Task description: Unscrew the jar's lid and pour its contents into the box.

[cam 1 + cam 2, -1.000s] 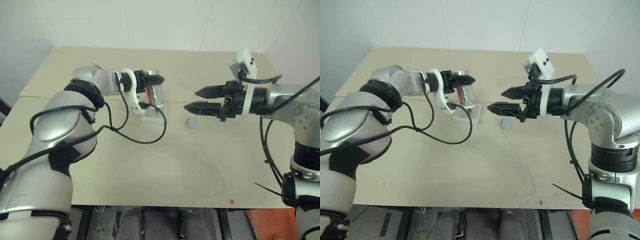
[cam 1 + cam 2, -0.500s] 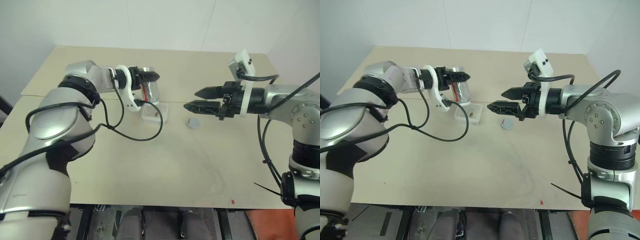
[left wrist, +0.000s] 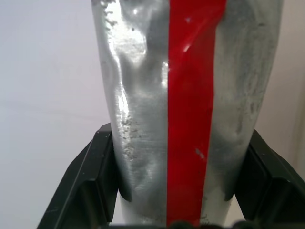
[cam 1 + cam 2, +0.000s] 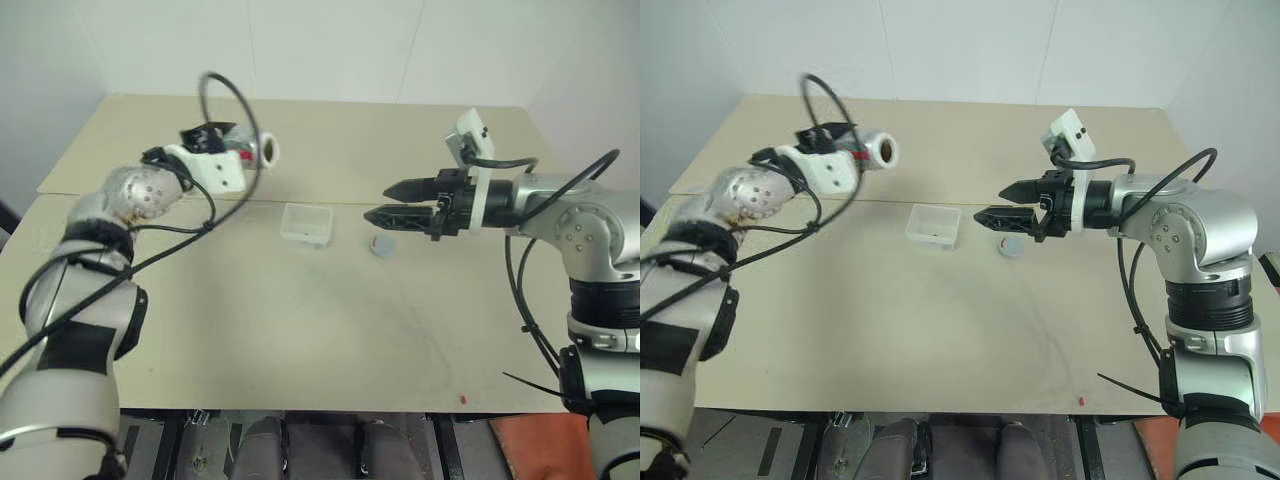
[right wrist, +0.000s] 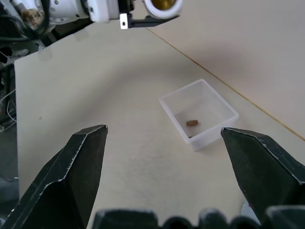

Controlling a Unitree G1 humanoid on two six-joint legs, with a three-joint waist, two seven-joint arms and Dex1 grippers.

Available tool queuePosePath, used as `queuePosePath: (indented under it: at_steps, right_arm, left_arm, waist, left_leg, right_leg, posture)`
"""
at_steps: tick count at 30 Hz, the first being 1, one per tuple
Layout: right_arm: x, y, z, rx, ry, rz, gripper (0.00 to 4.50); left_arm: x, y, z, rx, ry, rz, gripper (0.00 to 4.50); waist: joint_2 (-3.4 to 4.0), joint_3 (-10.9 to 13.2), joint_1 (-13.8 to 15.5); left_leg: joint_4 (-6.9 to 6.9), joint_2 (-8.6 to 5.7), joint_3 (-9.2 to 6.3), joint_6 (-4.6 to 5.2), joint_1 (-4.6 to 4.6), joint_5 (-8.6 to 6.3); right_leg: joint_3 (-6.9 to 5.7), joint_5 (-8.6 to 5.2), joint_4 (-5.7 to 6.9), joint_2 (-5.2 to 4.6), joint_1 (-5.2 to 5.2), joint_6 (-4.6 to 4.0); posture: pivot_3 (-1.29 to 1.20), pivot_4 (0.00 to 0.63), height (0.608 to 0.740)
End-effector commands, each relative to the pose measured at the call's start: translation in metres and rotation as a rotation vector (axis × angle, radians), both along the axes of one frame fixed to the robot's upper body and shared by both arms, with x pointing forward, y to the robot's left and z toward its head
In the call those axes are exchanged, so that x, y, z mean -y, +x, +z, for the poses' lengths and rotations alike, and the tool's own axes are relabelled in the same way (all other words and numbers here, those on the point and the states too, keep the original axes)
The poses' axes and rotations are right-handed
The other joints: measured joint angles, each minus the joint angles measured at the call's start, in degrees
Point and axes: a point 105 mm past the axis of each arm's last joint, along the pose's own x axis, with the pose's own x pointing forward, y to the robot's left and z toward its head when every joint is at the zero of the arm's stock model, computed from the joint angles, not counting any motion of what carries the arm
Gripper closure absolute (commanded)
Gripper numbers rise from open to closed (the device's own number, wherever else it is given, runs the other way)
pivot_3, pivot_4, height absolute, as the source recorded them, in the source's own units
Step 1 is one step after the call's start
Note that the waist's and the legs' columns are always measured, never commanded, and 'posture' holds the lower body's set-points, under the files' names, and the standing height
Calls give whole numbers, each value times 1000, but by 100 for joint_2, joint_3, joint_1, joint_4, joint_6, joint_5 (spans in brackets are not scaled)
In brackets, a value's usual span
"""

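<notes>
Left fingers (image 3: 95,191): clamped on the shiny silver red-striped jar (image 4: 872,152), lying level, far left.
Right fingers (image 4: 395,215): spread, empty.
Translucent white plastic box (image 4: 306,223): on beige desk (image 4: 300,330), small brown piece inside.
Round grey lid (image 4: 381,246): right of box.

Beige table (image 4: 300,330), small red speck (image 4: 463,400) near its front edge, white wall (image 4: 330,45) behind

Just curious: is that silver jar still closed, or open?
Open. The jar lies sideways in the left gripper, its mouth bare; the lid lies on the table.
</notes>
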Motion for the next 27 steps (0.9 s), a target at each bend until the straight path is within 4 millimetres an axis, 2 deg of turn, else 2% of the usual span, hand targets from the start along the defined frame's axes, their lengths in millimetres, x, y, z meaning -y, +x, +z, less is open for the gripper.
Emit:
queuePosePath:
  at_steps: [1, 7, 11, 18, 27]
  right_arm:
    - [0, -2, 14, 69, -5, 18, 72]
    - [-3, -1, 11, 121, -28, 17, 72]
    - [-2, -2, 9, 152, -29, 10, 72]
    - [-1, -4, 8, 189, -34, 2, 72]
    - [-1, -6, 7, 199, -26, -5, 72]
  left_arm:
    - [-4, -9, -2, -98, -324, -48, 1694]
    - [0, -30, -36, -245, -622, -28, 1694]
    - [6, -36, -56, -298, -751, 8, 1694]
    - [15, -34, -79, -327, -869, 78, 1694]
    - [14, -21, -95, -295, -932, 157, 1694]
  waist:
    - [1, 0, -11]
    - [0, 0, -30]
    - [1, -1, -11]
    - [1, -1, 19]
    - [1, -1, 27]
  left_leg:
    - [3, 0, -1, 0, 0, 0]
    - [6, -1, -23, 0, 1, 0]
    - [9, -3, -32, 0, 10, 0]
    - [10, -6, -34, -1, 14, 0]
    - [10, -7, -34, -1, 16, 1]
  right_leg:
    - [0, 0, 3, 0, 0, 0]
    - [-3, 0, 8, 3, 8, 0]
    - [-6, 0, 8, 3, 23, 0]
    - [-8, 0, 5, 3, 27, 0]
    - [-10, 0, 4, 3, 30, 0]
  posture:
    - [0, 150, 740]
    - [0, 150, 740]
    - [0, 150, 740]
    - [0, 150, 740]
    - [0, 150, 740]
